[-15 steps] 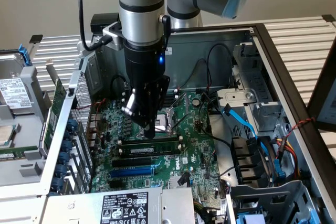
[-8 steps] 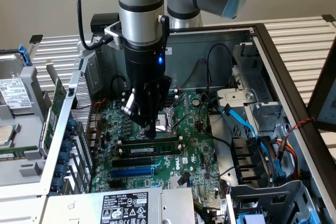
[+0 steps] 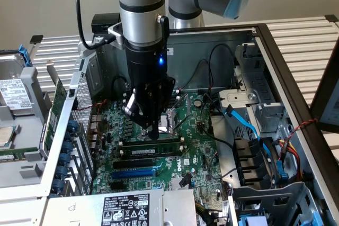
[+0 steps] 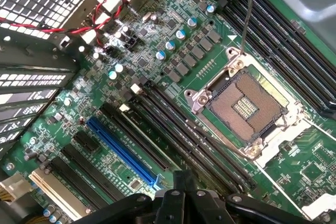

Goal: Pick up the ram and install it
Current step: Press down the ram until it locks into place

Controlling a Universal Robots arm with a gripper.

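The hand [image 3: 152, 132] is clenched with nothing between its fingertips, and it hangs low over the motherboard [image 3: 198, 170] inside the open computer case [image 3: 275, 51]. Its tip is just above the ram [image 3: 153, 152], which lies directly below it, toward six o'clock in the exterior view. The ram sits in the memory slots [image 3: 151, 144] beside the bare CPU socket [image 4: 251, 103], apparently seated already, though how fully cannot be told. Its long axis runs from nine o'clock to three o'clock in the exterior view, tipped slightly up toward three, parallel with the neighbouring slots and the blue expansion slot [image 3: 135, 173]. The hand stands over the stick's middle, so any press would fall near the centre of that axis.

A white label on the ram carries print too small to read. The power supply label [image 3: 126, 208] at six o'clock shows certification marks but no legible words. A white logo [image 3: 184, 164] on the board looks like Dell's.
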